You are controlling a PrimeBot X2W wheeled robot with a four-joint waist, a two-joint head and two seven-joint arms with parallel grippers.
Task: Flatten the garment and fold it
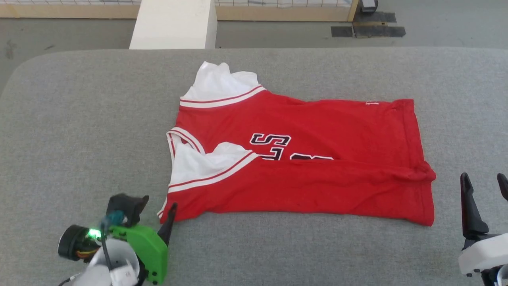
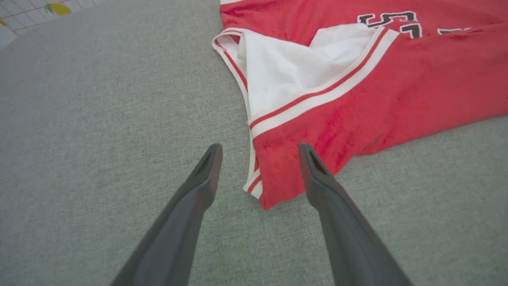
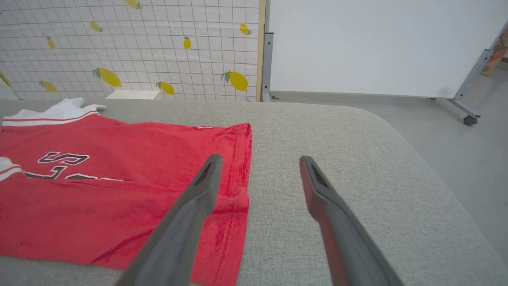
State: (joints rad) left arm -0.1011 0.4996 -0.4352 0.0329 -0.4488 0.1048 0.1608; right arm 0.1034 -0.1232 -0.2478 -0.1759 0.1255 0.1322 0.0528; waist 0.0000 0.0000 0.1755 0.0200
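While the red jersey [image 1: 301, 131] lies partly folded on the grey surface [image 1: 79, 119], the left pincer [image 2: 258, 146] and right pincer [image 3: 260, 157] stand released by its near corners.

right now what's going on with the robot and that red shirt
A two-armed robot is partway through folding a red jersey-style shirt with white sleeves on a grey fabric-covered surface. The near long edge is already folded over the chest lettering. The left jaws stand open at its collar-end corner, the right jaws open by the hem; neither holds it.
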